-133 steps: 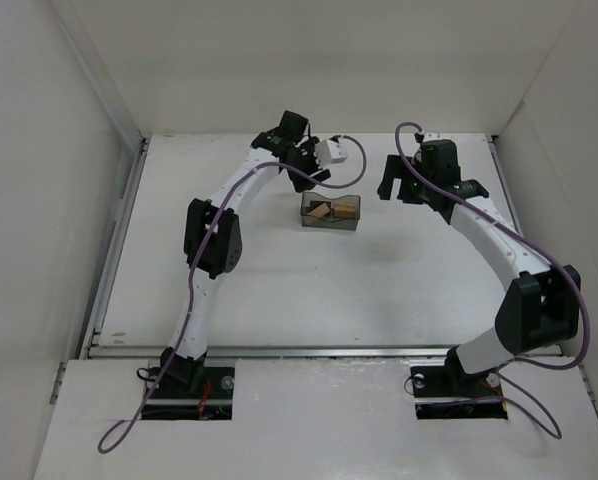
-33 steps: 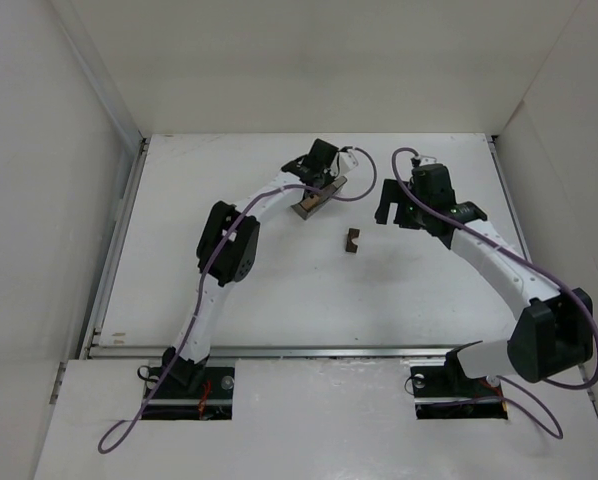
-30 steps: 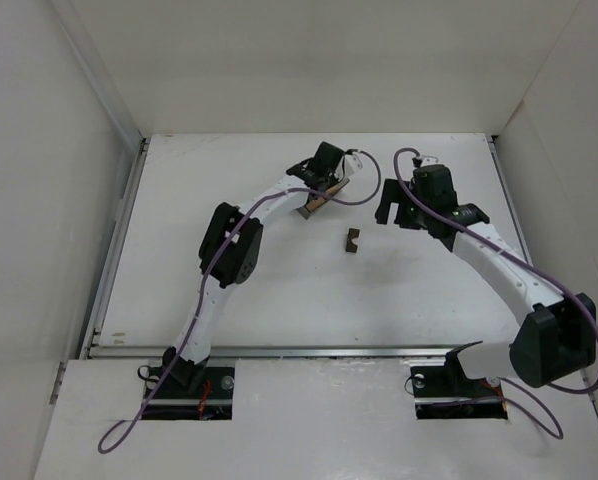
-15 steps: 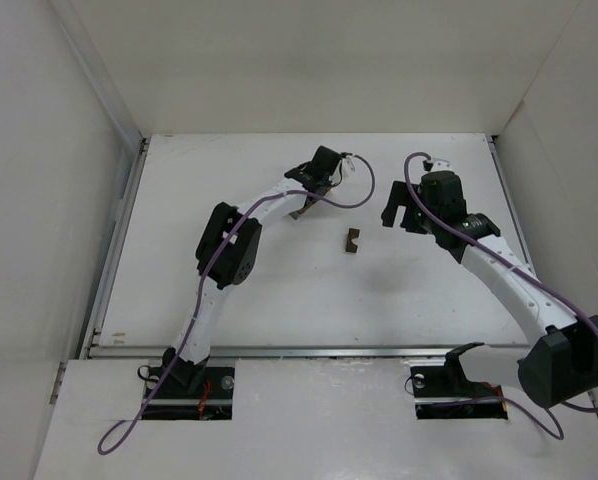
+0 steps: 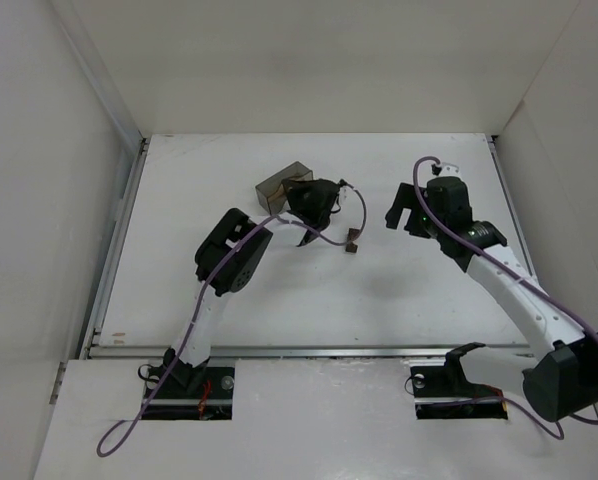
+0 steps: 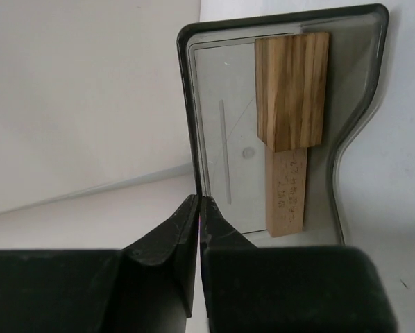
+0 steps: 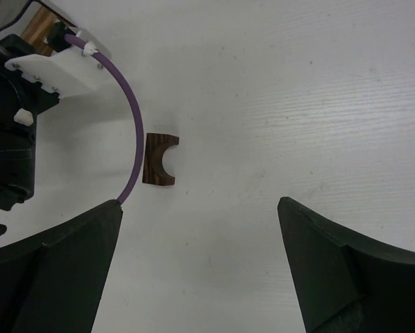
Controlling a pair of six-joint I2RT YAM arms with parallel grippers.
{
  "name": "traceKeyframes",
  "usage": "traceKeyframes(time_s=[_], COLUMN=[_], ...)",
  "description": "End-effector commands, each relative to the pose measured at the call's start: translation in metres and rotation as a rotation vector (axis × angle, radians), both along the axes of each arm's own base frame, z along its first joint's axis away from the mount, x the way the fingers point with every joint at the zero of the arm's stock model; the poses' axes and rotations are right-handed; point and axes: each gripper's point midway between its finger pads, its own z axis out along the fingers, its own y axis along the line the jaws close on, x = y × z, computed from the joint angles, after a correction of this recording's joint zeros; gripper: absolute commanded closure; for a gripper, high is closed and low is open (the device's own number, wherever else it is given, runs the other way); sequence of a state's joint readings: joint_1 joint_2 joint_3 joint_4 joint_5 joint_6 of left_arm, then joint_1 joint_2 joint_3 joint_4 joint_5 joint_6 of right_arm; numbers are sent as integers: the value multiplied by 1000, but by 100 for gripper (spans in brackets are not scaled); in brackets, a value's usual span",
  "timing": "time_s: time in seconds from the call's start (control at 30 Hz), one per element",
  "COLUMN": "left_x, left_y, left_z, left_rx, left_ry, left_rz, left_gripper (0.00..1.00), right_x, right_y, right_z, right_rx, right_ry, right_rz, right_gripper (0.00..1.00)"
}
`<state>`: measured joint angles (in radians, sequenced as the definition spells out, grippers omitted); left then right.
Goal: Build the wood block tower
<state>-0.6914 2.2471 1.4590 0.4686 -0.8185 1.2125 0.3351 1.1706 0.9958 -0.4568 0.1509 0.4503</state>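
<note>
Wood blocks (image 6: 292,83) are lying in the bin (image 6: 188,125), whose rim the left gripper (image 6: 199,208) is pinching; the right gripper (image 7: 199,208) is hanging spread over bare table to the right of a dark arched block (image 7: 158,160).

Dark brown arch block (image 7: 152,161) lying flat; striped tan block (image 6: 291,90) overlapping paler block (image 6: 287,198) inside bin (image 6: 189,118).

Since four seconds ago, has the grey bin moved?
Yes. The grey bin moved left and toward the back edge of the table, clamped in the left gripper.
</note>
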Motion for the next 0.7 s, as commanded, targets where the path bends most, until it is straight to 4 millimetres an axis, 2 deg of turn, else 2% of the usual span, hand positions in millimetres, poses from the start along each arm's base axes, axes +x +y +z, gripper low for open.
traceKeyframes(time_s=[0.0, 0.03, 0.07, 0.13, 0.2, 0.23, 0.3, 0.37, 0.43, 0.47, 0.5, 0.53, 0.57, 0.67], left_x=[-9, -13, -15, -19, -18, -20, -16, -17, -14, -22, -16, -12, -14, -17], left_y=[-4, -9, -7, -14, -21, -20, -28, -35, -39, -42, -43, -36, -48, -46], left_z=[51, 46, 46, 45, 48, 45, 67, 81, 91, 82, 100, 100, 94, 89], left_rx=[-23, -22, -60, -79, -171, -162, -234, -311, -403, -430, -495, -535, -600, -726], left_ry=[-144, -127, -122, -73, -55, -12, -26, 3, 43, 119, 128, 168, 260, 426], left_rz=[41, 33, 46, 42, 49, 55, 56, 43, 12, 11, -5, -3, -72, -118], left_gripper=[97, 91, 67, 36, 23, 20, 13, 4, 1, 1, 1, 1, 1, 1], right_x=[-2, -4, -4, -5, -7, -8, -9, -10, -10, -10, -11, -11, -10, -9], right_y=[-2, -2, -2, -3, -4, -4, -4, -2, 0, 0, 2, 2, 5, 10], right_z=[14, 13, 13, 17, 16, 12, 15, 15, 12, 12, 12, 12, 14, 10], right_rx=[23, 23, 23, 28, 28, 25, 28, 34, 40, 40, 48, 49, 51, 48], right_ry=[-54, -54, -54, -65, -67, -58, -67, -64, -62, -62, -59, -59, -66, -58], right_rz=[-25, -25, -25, -25, -25, -25, -25, -16, -6, -6, 6, 6, 25, 62], right_gripper=[0, 0, 0, 0, 0, 0, 0, 0, 0, 0, 0, 0, 0, 0])
